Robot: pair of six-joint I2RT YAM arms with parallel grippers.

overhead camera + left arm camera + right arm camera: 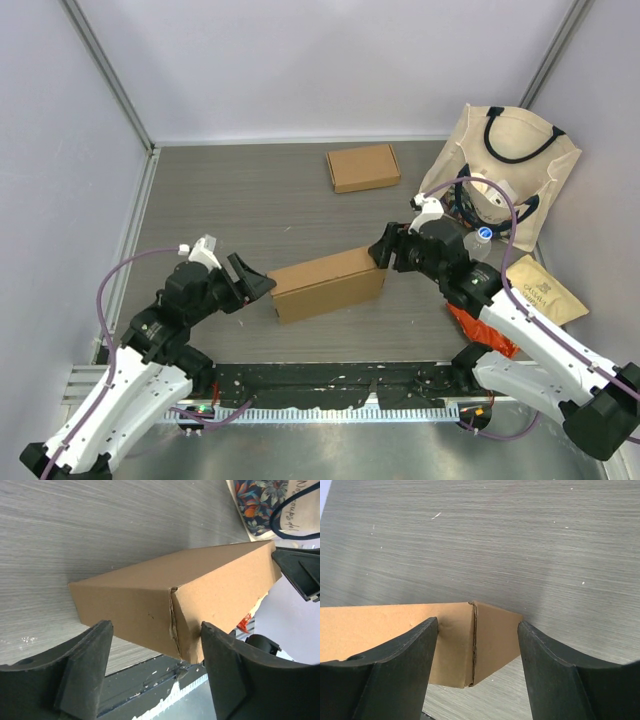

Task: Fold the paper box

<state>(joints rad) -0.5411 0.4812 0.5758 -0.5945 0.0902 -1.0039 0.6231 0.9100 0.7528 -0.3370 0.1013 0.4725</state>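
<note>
both the left fingers (85, 675) and the right fingers (402, 667) stand wide open, holding nothing, at opposite ends of the paper box (328, 283) on the bench (250, 200), and we fear an uneven push could skew it or pop a flap.

I count two boxes, a long box (327, 283) and a flat box (362, 167), one tote bag (520, 150), one brown pouch (545, 290)
</note>
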